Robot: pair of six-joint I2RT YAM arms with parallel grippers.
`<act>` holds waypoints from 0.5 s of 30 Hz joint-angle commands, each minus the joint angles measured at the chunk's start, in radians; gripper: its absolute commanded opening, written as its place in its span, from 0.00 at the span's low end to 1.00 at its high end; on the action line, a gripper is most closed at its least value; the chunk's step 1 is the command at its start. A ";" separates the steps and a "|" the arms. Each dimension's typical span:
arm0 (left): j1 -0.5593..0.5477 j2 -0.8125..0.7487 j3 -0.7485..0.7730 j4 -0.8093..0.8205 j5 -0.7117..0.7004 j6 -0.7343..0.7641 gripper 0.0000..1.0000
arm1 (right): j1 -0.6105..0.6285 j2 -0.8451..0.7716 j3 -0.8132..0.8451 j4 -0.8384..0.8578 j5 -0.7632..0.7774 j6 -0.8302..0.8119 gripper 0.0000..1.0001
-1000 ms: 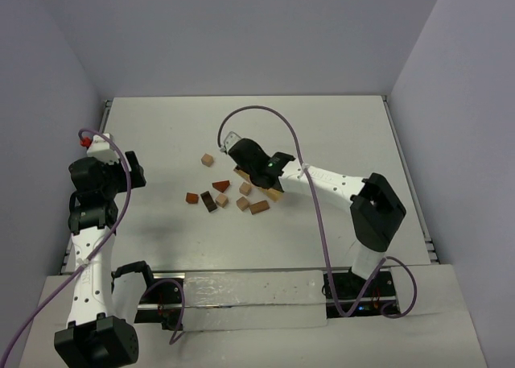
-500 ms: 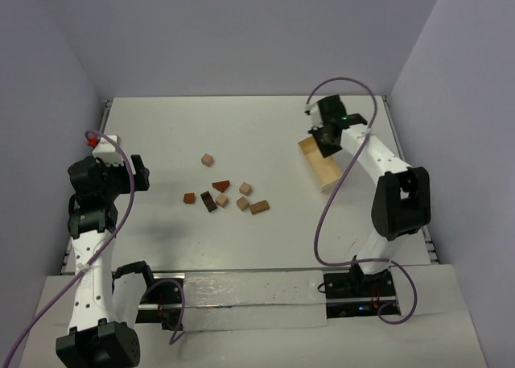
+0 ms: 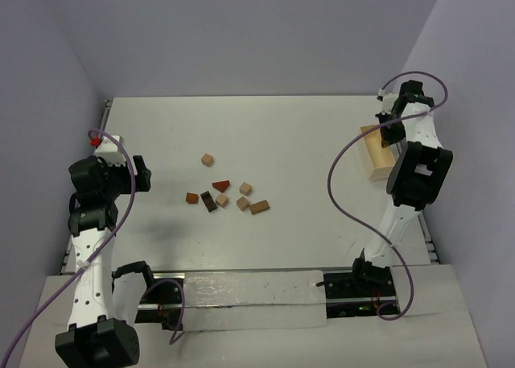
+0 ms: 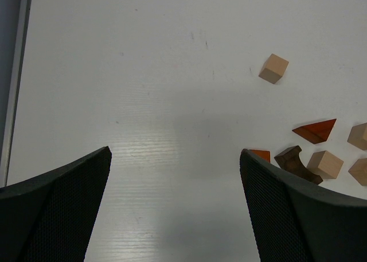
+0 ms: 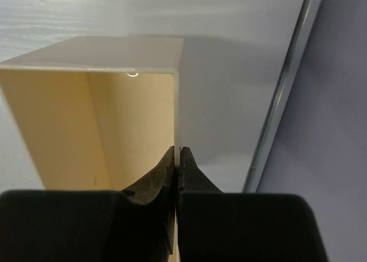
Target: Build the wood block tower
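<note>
Several small wooden blocks lie loose at the table's middle: a lone tan cube [image 3: 208,159] [image 4: 273,68], a reddish-brown triangular piece [image 3: 220,186] [image 4: 314,131], a dark brown block [image 3: 209,201] [image 4: 297,163], more tan cubes [image 3: 245,189] and a brown bar [image 3: 259,207]. None is stacked. My left gripper [image 3: 137,175] [image 4: 175,153] hangs open left of them, with only bare table between its fingers. At the far right, my right gripper [image 3: 389,130] [image 5: 177,153] is shut on the thin side wall of a pale wooden box [image 3: 376,152] [image 5: 86,118], whose open inside looks empty.
The table's right edge rail [image 5: 287,90] runs close beside the box, with the purple-grey wall just past it. A left edge rail [image 4: 14,73] shows in the left wrist view. Purple cables [image 3: 338,183] loop over both arms.
My right arm has carried the pale box from beside the blocks across to the table's far right edge. The left arm has hardly moved and the blocks lie as before.
</note>
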 commanded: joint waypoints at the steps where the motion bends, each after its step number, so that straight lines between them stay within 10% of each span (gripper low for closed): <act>1: 0.008 0.010 0.029 0.010 0.015 0.002 0.99 | -0.042 0.078 0.122 -0.107 -0.069 -0.016 0.00; 15: 0.009 0.029 0.030 0.011 0.003 -0.001 0.99 | -0.087 0.153 0.092 -0.064 -0.074 0.000 0.10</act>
